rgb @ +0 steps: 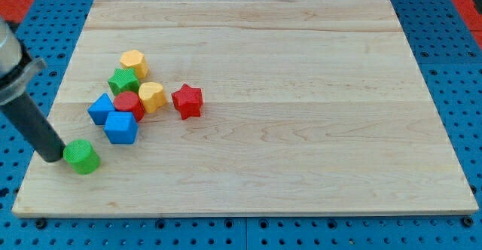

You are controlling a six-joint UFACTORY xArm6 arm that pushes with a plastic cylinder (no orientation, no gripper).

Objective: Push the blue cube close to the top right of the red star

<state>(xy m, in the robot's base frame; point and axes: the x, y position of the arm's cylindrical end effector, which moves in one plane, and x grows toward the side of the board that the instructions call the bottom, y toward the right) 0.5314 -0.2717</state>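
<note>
The blue cube [120, 127] sits left of centre on the wooden board, touching a red cylinder [129, 104] above it. The red star [187, 101] lies to the cube's right and a little higher, apart from it. My tip [53, 157] is at the board's left side, right against the left of a green cylinder [81, 157], below and left of the blue cube.
A second blue block [100, 108] lies left of the red cylinder. A green star [123, 80], a yellow hexagon [133, 62] and a yellow heart [151, 96] crowd around them. The board's left edge [47, 122] is close to my tip.
</note>
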